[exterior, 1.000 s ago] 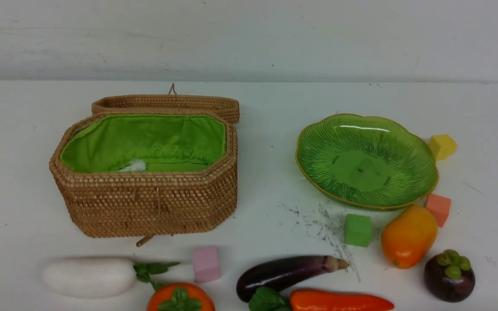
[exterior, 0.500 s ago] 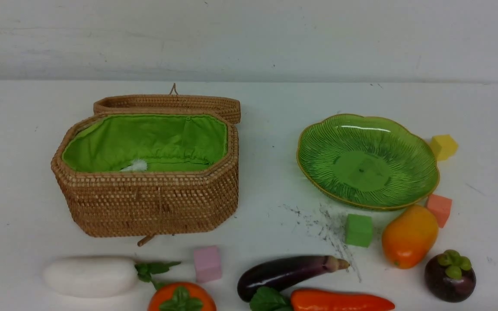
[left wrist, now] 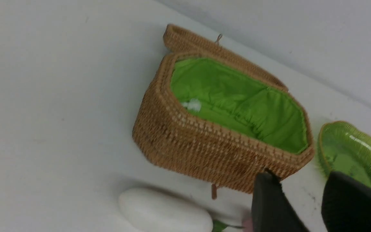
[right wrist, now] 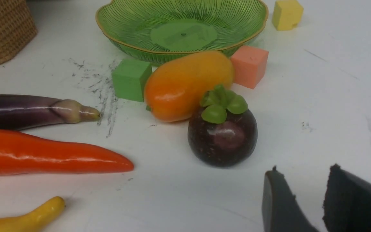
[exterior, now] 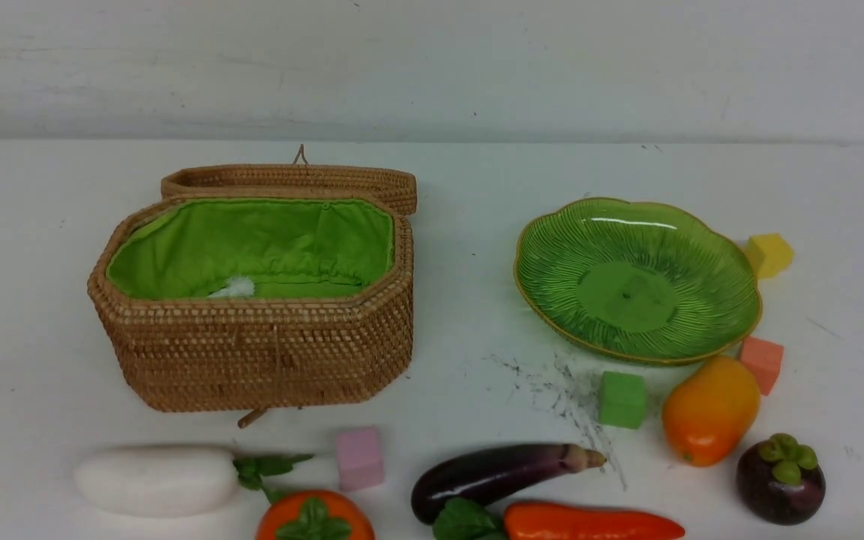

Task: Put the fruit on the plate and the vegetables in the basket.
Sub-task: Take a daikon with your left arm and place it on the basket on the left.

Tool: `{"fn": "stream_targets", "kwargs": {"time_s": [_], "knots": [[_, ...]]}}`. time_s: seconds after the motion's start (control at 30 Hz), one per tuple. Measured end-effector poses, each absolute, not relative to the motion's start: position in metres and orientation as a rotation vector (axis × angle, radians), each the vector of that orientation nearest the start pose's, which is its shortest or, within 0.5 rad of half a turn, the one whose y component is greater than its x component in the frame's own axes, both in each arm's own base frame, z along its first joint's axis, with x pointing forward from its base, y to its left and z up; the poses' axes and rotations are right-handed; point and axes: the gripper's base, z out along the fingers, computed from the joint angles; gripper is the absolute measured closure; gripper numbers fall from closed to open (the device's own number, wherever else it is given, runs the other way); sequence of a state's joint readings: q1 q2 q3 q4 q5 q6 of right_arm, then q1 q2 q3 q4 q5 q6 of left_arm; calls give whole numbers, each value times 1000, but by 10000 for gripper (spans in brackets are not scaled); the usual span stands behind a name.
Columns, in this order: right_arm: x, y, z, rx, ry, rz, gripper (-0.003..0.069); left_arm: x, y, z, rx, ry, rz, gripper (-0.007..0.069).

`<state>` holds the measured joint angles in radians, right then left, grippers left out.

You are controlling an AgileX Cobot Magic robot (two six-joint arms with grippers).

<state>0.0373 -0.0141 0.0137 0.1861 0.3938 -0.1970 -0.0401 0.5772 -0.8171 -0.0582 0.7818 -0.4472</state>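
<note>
The two tools are closest to me. The right tool [right wrist: 304,174] has its two black fingers apart with nothing between them, so it is open and empty. The left tool [left wrist: 299,185] is the same. Both hang over the white desk [exterior: 462,247].

I will say where things are from the plate [exterior: 567,300]. The banana [right wrist: 21,217] is the closest thing to me, well in front of the plate and to its left. Next come the persimmon [exterior: 314,517] and the carrot piece [exterior: 589,523]. A bit further on lie the eggplant [exterior: 492,472] and the radish [exterior: 154,480], which is far to the plate's left. The mangosteen [exterior: 779,480] sits in front of the plate, to the right. The mango [exterior: 709,411] is just beside the plate's near edge, with a green cube [exterior: 621,399] and an orange cube [exterior: 761,362] on either side of it.

The plate itself is bare. The basket [exterior: 252,360] stands well to its left with the lid [exterior: 289,180] flipped back. I see only a bit of white fluff inside.

So I think the sorting has not begun and the first pick is the step now. The right tool looks closest to the mangosteen. It would need to come down over that round fruit, close gently on it, then lift it over the mango and the plate's rim. The left tool looks best placed for the radish.
</note>
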Motion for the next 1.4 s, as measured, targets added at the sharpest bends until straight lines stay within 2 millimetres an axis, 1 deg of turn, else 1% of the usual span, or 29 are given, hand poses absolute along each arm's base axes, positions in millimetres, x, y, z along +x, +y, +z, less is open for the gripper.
{"fn": "stream_targets", "kwargs": {"time_s": [0.2, 0.23, 0.37, 0.4, 0.43, 0.47, 0.53, 0.67, 0.73, 0.77, 0.8, 0.93, 1.0, 1.07, 1.13, 1.17, 1.2, 1.23, 1.3, 1.37, 1.4], "knots": [[51, 8, 175, -107, 1868, 75, 417, 129, -9, 343, -475, 2191, -335, 386], [51, 8, 175, -107, 1868, 75, 417, 137, -10, 336, -492, 2257, -329, 386], [51, 8, 175, -107, 1868, 75, 417, 149, -12, 317, -537, 2438, -309, 386], [51, 8, 175, -107, 1868, 75, 417, 153, -12, 310, -552, 2506, -295, 386], [51, 8, 175, -107, 1868, 75, 417, 153, -12, 309, -554, 2515, -292, 386], [51, 8, 175, -107, 1868, 75, 417, 157, -13, 303, -567, 2570, -279, 386], [51, 8, 175, -107, 1868, 75, 417, 165, -14, 295, -585, 2627, -273, 386], [51, 8, 175, -107, 1868, 75, 417, 180, -17, 288, -623, 2684, -300, 386], [51, 8, 175, -107, 1868, 75, 417, 192, -19, 287, -643, 2700, -321, 380], [51, 8, 175, -107, 1868, 75, 417, 193, -19, 287, -644, 2700, -322, 379], [51, 8, 175, -107, 1868, 75, 417, 201, -20, 286, -649, 2707, -325, 372], [51, 8, 175, -107, 1868, 75, 417, 219, -20, 283, -590, 2746, -307, 339], [51, 8, 175, -107, 1868, 75, 417, 227, -20, 280, -500, 2763, -287, 309], [51, 8, 175, -107, 1868, 75, 417, 234, -21, 275, -289, 2781, -248, 255], [51, 8, 175, -107, 1868, 75, 417, 237, -26, 272, -46, 2783, -204, 214], [51, 8, 175, -107, 1868, 75, 417, 237, -32, 271, 181, 2776, -167, 183], [51, 8, 175, -107, 1868, 75, 417, 237, -36, 270, 325, 2764, -142, 164], [51, 8, 175, -107, 1868, 75, 417, 237, -40, 269, 520, 2738, -102, 137], [51, 8, 175, -107, 1868, 75, 417, 238, -42, 266, 751, 2684, -39, 102], [51, 8, 175, -107, 1868, 75, 417, 245, -41, 262, 947, 2605, 54, 76], [51, 8, 175, -107, 1868, 75, 417, 246, -40, 261, 963, 2594, 64, 74]]}}
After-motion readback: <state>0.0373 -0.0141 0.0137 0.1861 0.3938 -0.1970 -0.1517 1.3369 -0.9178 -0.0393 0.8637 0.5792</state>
